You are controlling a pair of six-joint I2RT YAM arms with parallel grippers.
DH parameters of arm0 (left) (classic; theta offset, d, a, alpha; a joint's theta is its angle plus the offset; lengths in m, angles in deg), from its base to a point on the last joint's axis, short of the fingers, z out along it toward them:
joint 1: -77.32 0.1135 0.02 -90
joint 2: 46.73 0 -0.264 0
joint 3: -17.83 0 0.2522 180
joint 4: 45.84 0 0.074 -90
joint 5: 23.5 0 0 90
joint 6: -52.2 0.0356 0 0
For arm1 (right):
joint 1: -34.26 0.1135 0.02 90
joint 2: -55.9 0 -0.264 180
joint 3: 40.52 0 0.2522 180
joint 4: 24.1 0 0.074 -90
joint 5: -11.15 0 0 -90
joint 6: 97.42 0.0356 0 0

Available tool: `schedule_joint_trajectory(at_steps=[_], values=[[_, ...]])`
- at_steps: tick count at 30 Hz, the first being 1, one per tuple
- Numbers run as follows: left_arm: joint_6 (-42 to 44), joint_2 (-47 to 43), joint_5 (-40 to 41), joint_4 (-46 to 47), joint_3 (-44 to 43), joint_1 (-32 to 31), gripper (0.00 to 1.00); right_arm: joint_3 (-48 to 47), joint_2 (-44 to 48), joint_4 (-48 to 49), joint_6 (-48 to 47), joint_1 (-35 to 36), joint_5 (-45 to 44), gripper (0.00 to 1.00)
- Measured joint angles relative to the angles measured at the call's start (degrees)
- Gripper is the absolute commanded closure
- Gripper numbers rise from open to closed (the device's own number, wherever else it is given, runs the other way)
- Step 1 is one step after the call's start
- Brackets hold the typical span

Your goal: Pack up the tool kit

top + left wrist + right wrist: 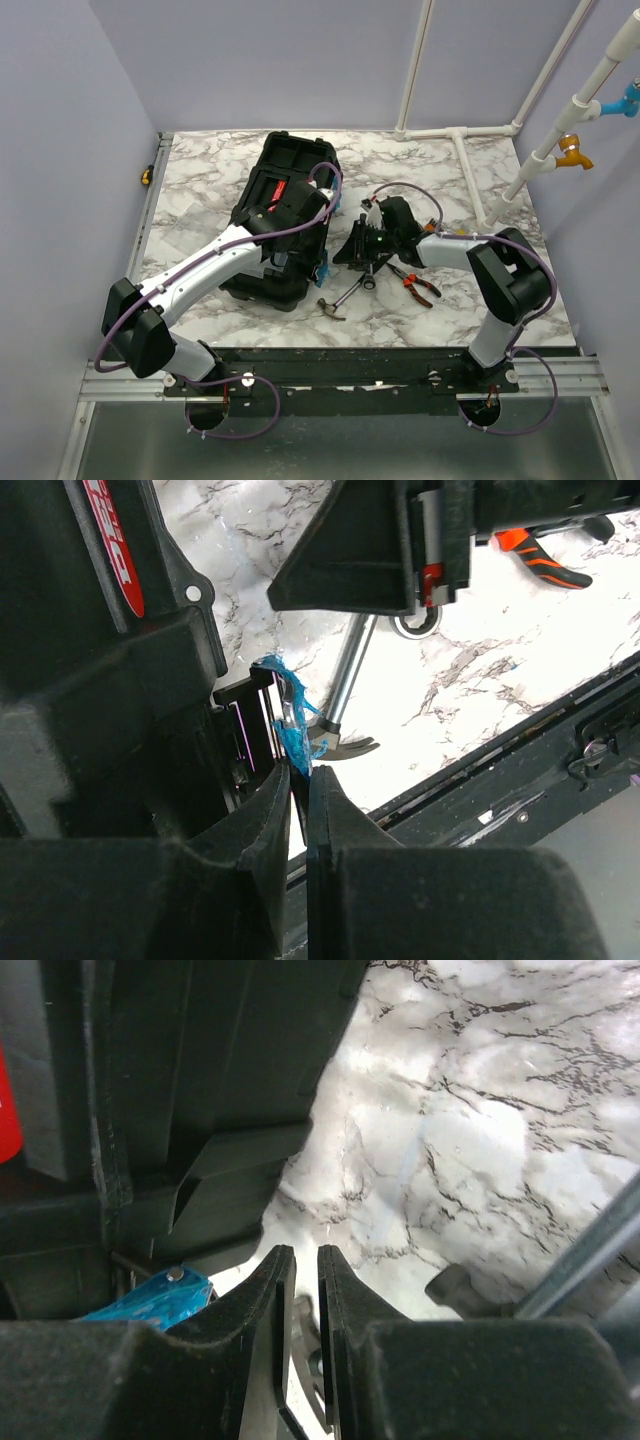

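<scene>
Since the hammer (347, 293) lies just right of the toolbox (290, 150), handle slanting away, the right gripper (304, 1252), slightly parted and empty, is nearest; whether the left gripper (300, 772) clamps anything is unclear.

A robot lab test cell: plain lavender walls (80, 150) close in a marble-patterned tabletop (195, 195) on three sides. A white pipe frame (412, 70) stands at its far right corner. The left arm (200, 265) and right arm (505, 275) are bolted to a metal rail (350, 385) along its near edge.
</scene>
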Motion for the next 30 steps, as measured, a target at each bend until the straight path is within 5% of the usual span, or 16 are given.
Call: schedule_joint_trajectory(at_steps=[18, 24, 30], values=[[0.7, -0.5, -0.3, -1.2, -0.8, 0.4, 1.0, 9.9, -3.9, 26.8, 16.9, 7.1, 1.7, 0.76], [1.0, -1.1, 2.3, -3.2, -2.6, 0.4, 0.6, 13.7, -3.9, 36.5, 23.2, 7.5, 2.9, 0.77], [1.7, -2.7, 5.2, -2.8, -4.4, -0.1, 0.42, 13.7, -3.0, 38.5, 24.3, 7.9, 3.3, 0.77]])
